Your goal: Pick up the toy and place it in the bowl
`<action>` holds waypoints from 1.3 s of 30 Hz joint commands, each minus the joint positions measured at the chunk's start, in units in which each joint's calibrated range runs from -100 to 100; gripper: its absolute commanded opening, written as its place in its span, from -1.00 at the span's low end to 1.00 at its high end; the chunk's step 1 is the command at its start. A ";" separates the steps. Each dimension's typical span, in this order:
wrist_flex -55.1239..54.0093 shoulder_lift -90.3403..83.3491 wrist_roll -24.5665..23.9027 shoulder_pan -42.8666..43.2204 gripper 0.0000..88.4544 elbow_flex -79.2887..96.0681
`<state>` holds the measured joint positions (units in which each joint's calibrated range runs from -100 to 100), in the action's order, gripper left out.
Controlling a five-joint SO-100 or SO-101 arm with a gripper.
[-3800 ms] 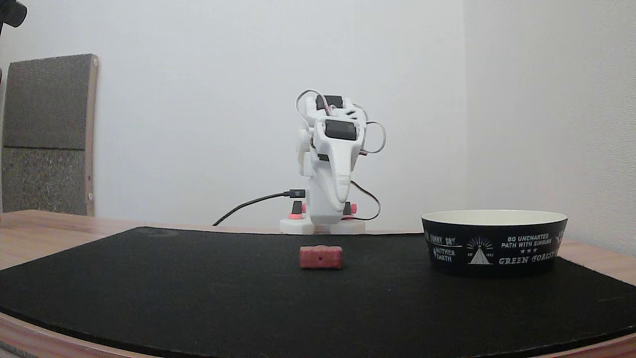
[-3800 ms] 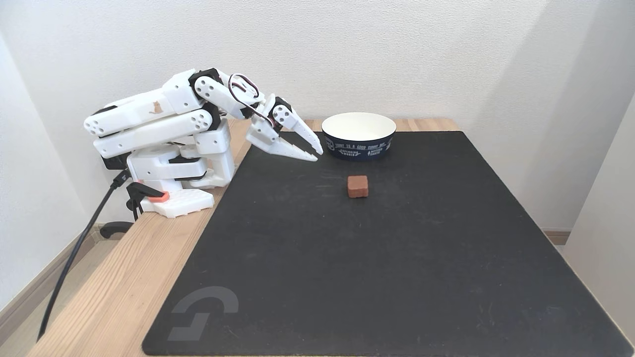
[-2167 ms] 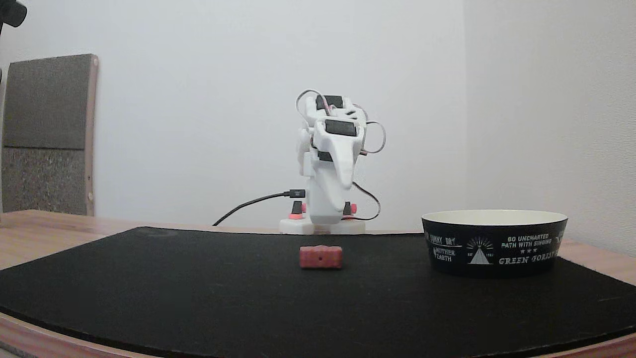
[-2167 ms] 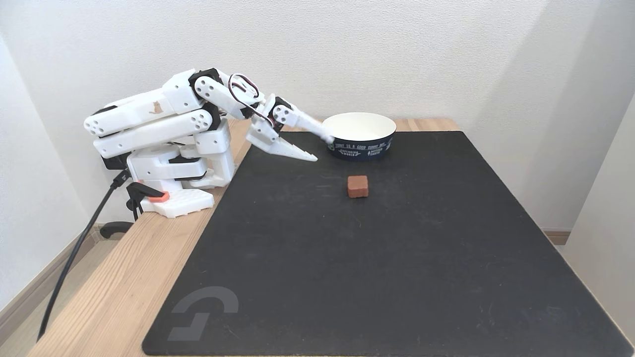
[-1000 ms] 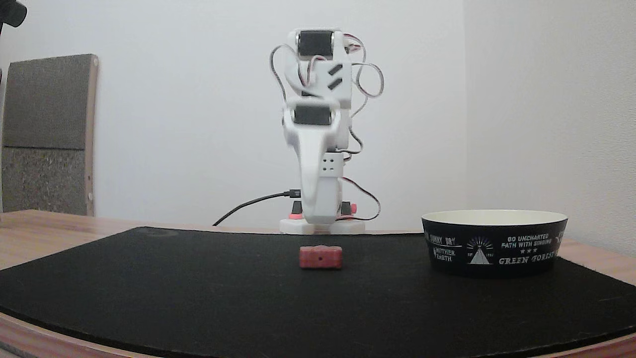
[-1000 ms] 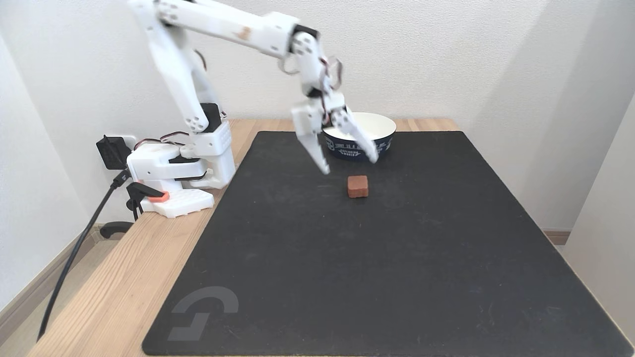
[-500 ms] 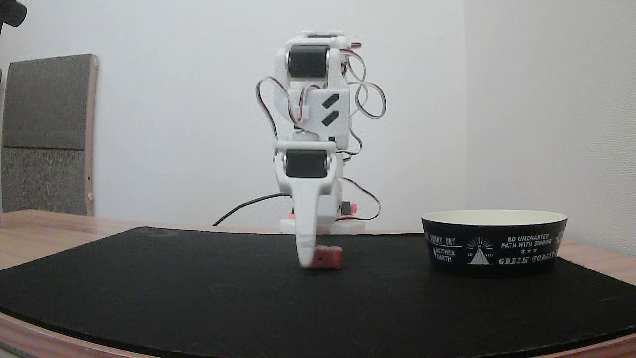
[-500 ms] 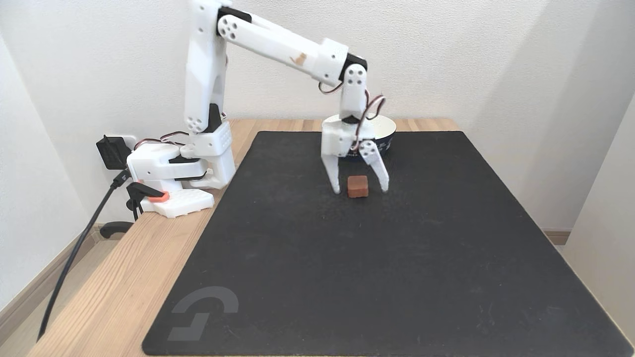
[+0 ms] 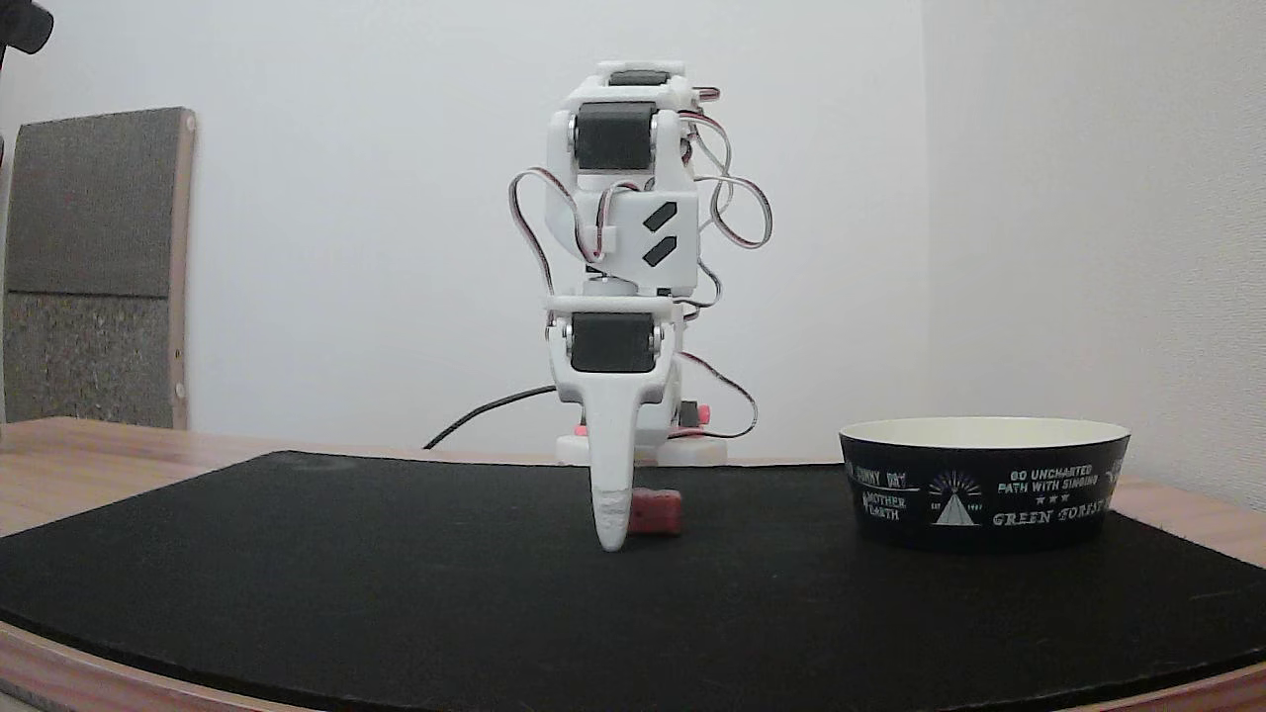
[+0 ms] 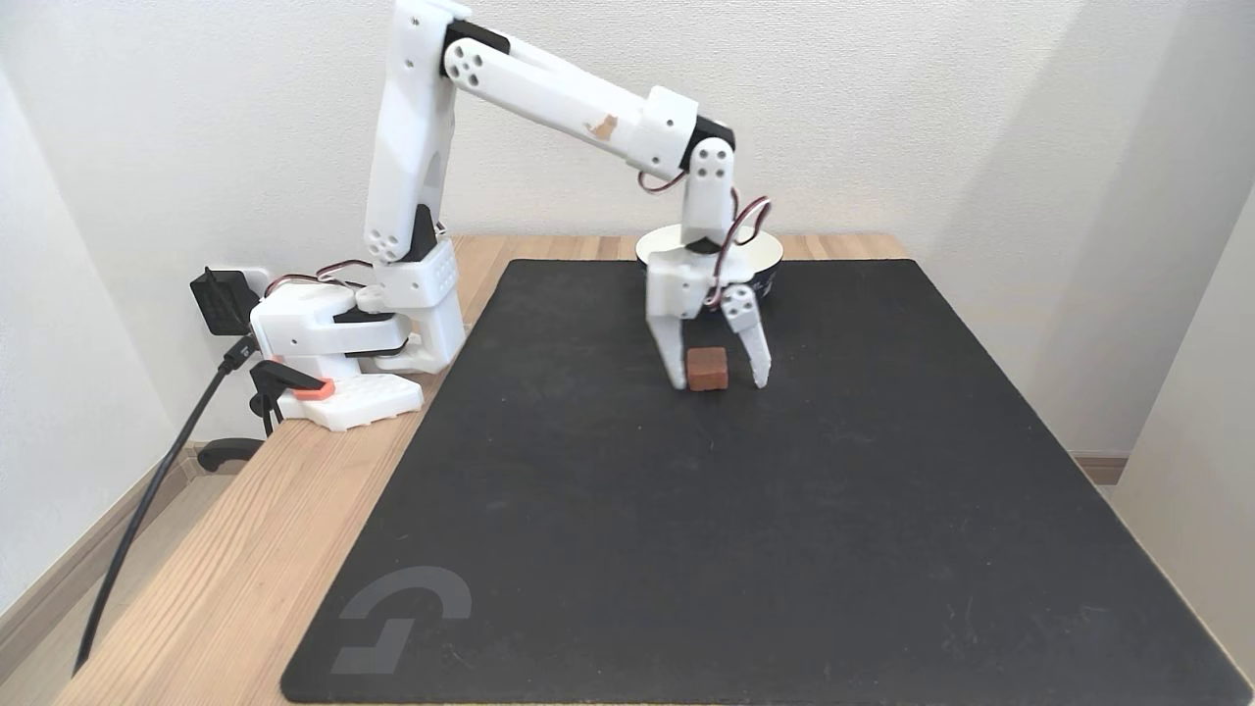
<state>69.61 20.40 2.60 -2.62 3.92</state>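
Claw (image 10: 719, 382) open, tips down at the mat (image 10: 784, 549), straddling the toy (image 10: 706, 368); nothing gripped.

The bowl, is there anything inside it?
In a fixed view the bowl shows a bit of bare cream inside, but the arm covers most of it. The toy sits on the mat, between the open gripper fingers.

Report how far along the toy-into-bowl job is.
Done: the approach; the gripper is down at the mat, open, one finger on each side of the toy. In hand: nothing gripped; the toy rests on the mat. Left: close, lift, carry to the bowl, whose cream inside looks empty, and release.
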 commanded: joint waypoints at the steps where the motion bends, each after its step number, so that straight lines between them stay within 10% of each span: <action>1: -0.60 0.23 0.06 0.15 -0.94 -0.09; 14: -0.34 -14.77 0.06 1.33 -0.95 -3.88; 22: -2.71 -34.36 0.11 17.89 -0.95 -4.42; 39: -27.69 -20.44 -3.49 26.42 -0.89 9.64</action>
<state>43.10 -0.08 0.69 23.85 13.37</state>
